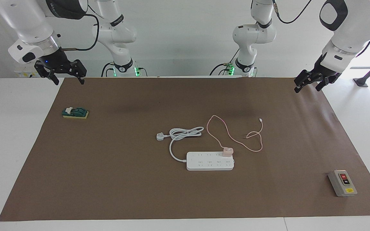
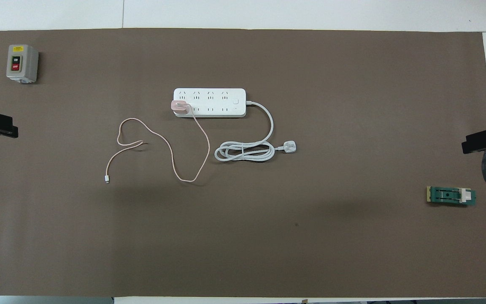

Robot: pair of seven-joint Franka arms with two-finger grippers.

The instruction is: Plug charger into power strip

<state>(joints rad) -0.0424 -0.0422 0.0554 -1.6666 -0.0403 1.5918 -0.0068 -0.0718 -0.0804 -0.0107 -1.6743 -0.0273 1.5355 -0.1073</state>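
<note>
Both claws hang empty with fingers apart: the left claw (image 1: 307,83) over the mat's corner at 2 o'clock in the facing view, the right claw (image 1: 65,73) at 10 o'clock. The pink charger (image 1: 227,151) already sits on the power strip (image 1: 209,161) mid-tabletop (image 1: 14,128), at its end toward the left arm. Judging it seated, withdrawing high suits best; open mat surrounds the strip, with only the looping pink cable (image 1: 236,136) at 1 o'clock and the coiled white cord at 11 o'clock.
</note>
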